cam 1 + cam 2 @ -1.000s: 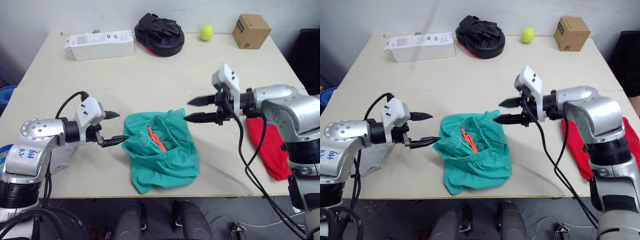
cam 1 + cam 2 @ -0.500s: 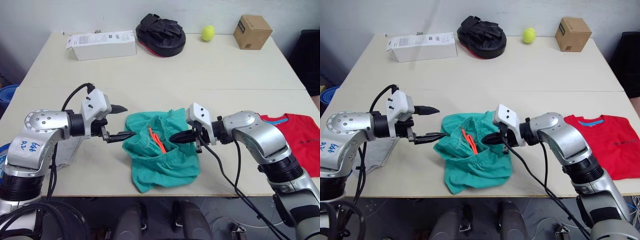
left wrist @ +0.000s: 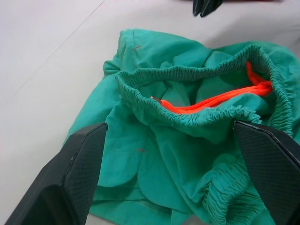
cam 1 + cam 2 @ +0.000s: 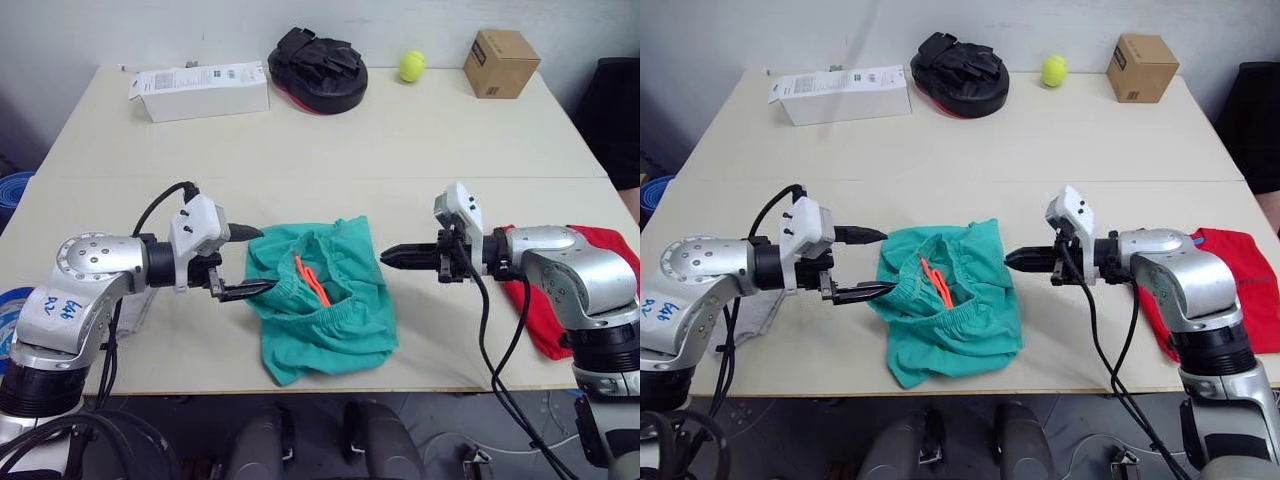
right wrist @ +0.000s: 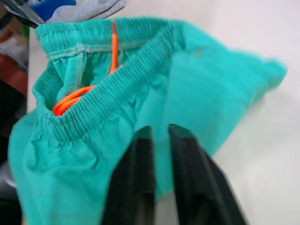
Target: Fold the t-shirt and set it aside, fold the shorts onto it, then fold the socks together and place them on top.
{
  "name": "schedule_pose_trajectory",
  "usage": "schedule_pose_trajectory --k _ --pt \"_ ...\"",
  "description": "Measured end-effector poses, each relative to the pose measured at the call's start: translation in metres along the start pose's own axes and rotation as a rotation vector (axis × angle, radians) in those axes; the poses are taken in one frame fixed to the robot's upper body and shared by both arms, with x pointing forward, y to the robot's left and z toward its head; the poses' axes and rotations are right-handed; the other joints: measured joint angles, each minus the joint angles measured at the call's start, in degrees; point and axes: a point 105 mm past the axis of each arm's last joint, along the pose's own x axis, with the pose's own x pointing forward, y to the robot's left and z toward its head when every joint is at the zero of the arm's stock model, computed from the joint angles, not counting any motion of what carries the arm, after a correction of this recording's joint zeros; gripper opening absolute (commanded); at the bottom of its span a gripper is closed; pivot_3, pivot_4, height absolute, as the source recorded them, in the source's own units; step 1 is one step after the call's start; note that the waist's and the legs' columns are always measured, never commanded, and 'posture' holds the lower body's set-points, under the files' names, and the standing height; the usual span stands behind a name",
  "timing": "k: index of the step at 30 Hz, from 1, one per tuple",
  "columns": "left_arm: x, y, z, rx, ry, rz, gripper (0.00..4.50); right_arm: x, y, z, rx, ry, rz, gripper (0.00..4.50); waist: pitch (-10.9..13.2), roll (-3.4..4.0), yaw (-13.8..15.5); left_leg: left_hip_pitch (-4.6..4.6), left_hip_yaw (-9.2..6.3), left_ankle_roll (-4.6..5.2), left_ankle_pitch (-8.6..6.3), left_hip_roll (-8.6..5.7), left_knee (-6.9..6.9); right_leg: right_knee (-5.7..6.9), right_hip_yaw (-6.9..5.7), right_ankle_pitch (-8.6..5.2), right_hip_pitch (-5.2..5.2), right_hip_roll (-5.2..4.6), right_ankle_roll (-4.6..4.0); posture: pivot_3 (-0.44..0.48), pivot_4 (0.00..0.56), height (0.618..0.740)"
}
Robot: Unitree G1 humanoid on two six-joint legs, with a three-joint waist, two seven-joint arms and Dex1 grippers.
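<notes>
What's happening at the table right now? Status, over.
Left hand open at the shorts' edge. Right hand nearly shut, just off their other side, holding nothing. Shorts crumpled, unfolded. T-shirt lies aside to the right. Nothing in the way.

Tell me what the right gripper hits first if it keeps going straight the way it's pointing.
Most likely the shorts. The right gripper points across the table at their near edge, with a narrow strip of bare table between, fingers nearly together. Its height above the table is hard to judge.
</notes>
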Motion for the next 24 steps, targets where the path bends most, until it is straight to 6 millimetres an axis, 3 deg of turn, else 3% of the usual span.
schedule_pose_trajectory --k 4,9,12,16,19,24 --pt "0.0 -0.002 0.0 -0.007 -0.003 -0.006 4.5 -0.004 -0.012 -0.002 0.191 0.011 0.033 2.9 0.0 0.0 -0.1 0.0 0.0 0.01 0.01 0.0 0.0 0.01 0.01 0.0 -0.02 0.0 0.0 0.0 0.15 0.74" --pt "-0.005 -0.012 0.004 -0.001 -0.006 -0.04 4.5 0.001 -0.011 -0.018 0.287 0.09 0.118 4.43 0.0 0.0 0.0 -0.01 -0.01 0.01 0.0 0.0 -0.04 -0.02 0.0 0.0 -0.02 0.0 0.0 0.0 0.15 0.74" --pt "-0.011 -0.012 0.011 0.028 -0.003 -0.04 4.5 0.002 -0.011 -0.018 0.197 0.103 0.127 4.43 0.0 0.01 0.0 -0.01 0.01 0.0 0.01 -0.01 -0.02 -0.03 0.0 0.0 -0.01 -0.01 0.0 0.0 0.15 0.74" --pt "-0.004 -0.008 0.03 0.095 -0.032 -0.062 4.5 0.006 -0.005 0.0 0.113 0.046 0.149 4.43 0.0 0.01 0.2 -0.02 -0.02 -0.03 0.03 -0.03 0.02 0.0 -0.02 0.01 0.0 -0.01 0.03 0.0 0.15 0.74" --pt "0.007 -0.007 0.043 0.118 -0.072 -0.1 3.93 0.005 0.001 0.008 0.036 0.017 0.15 3.89 0.0 0.01 0.3 -0.02 -0.03 -0.03 0.03 -0.04 0.01 0.0 -0.04 0.01 0.01 0.0 0.03 0.0 0.15 0.74" --pt "0.032 -0.002 0.048 0.17 -0.09 -0.193 2.38 0.007 0.012 0.004 -0.099 0.011 0.146 2.2 0.0 0.01 0.5 -0.02 0.03 -0.04 0.03 -0.05 0.03 -0.02 -0.02 0.02 0.0 0.11 0.03 0.0 0.15 0.74"
